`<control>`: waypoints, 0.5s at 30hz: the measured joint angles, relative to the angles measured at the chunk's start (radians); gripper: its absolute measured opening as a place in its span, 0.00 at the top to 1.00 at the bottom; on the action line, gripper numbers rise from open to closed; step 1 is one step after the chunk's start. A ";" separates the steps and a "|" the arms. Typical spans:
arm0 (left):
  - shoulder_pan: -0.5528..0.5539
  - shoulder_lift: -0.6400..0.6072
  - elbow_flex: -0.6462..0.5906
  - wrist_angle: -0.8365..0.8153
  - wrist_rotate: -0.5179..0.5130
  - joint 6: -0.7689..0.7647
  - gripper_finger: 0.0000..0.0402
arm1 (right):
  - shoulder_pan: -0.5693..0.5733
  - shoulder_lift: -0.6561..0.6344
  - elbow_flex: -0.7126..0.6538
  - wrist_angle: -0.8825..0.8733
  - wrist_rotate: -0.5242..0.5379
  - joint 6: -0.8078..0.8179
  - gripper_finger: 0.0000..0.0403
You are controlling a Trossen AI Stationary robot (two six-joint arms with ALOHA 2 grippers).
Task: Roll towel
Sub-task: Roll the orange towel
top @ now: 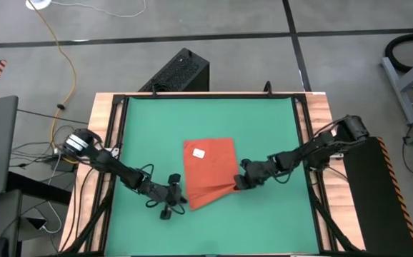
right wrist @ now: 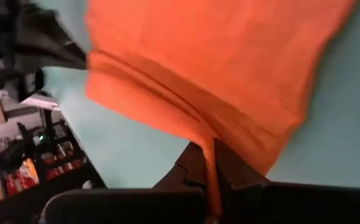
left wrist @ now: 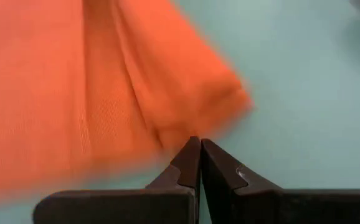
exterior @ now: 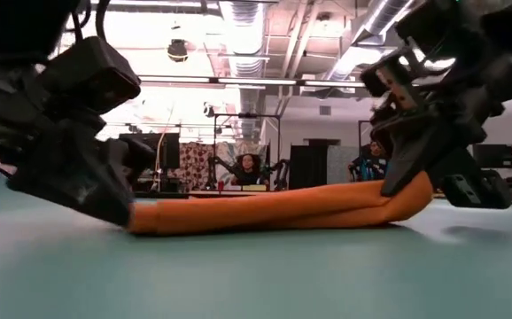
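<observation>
Towel lies on the green mat that covers the counter, its near edge doubled into a thick fold that the low view shows as a long orange-red roll resting on the mat. At the near left corner of the towel sits the left tool, its two dark fingers pressed together with their tips right against the cloth's edge; whether any fabric is pinched between them is hard to make out, so it may only be touching. At the near right corner of the towel the right tool is clamped narrow on the folded edge, a strip of orange cloth running down between its fingers, and that end of the fold is lifted slightly off the mat. Farther back on the towel, a small white tag lies on its upper face, near the far left corner.
</observation>
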 joint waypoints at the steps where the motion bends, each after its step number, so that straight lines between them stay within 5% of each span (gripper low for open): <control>1: -0.001 -0.027 -0.001 -0.027 0.003 0.001 1.00 | -0.016 0.000 -0.002 -0.001 -0.025 0.011 0.97; 6: -0.004 -0.190 -0.001 -0.179 -0.005 0.019 1.00 | -0.075 0.000 0.000 0.007 -0.122 0.059 0.97; 9: -0.013 -0.267 0.007 -0.231 -0.094 0.064 1.00 | -0.106 0.000 0.000 0.008 -0.178 0.088 0.97; 15: -0.066 -0.226 0.160 -0.410 -0.257 0.278 1.00 | -0.156 -0.001 0.000 0.013 -0.225 0.103 0.97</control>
